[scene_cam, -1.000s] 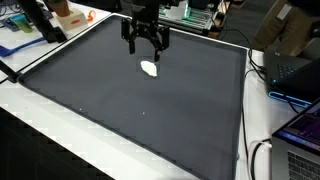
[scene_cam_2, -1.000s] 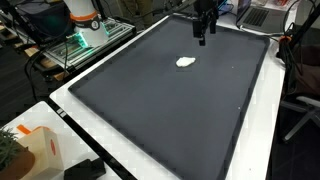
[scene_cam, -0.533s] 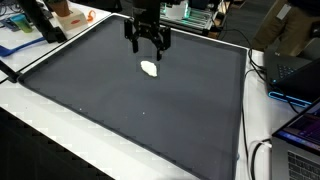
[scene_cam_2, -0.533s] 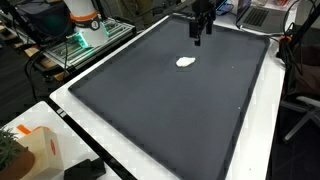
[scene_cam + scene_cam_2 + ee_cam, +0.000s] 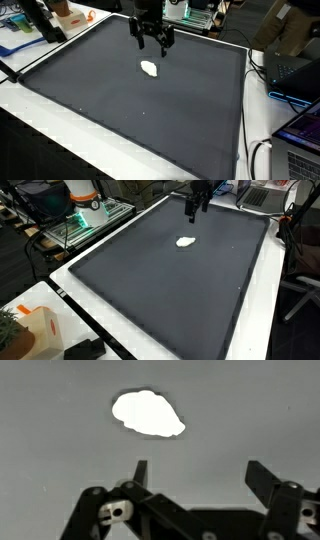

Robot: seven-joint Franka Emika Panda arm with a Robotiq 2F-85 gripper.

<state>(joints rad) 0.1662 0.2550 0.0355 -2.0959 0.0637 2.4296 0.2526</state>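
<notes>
Hand state: the gripper (image 5: 153,45) hangs over the dark mat (image 5: 150,115), fingers spread wide and pointing down, holding nothing.
Thing: the white lump (image 5: 148,414) lies flat on the mat, at 11 o'clock from the fingertips in the wrist view, untouched.
Why: the raised hand probably keeps the lump wholly in sight.

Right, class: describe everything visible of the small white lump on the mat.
The white lump is small and irregularly oval, with a bumpy edge; its material is unclear. It lies flat on the dark grey mat, touching nothing else. The open gripper hangs nearby, clear of it.
</notes>
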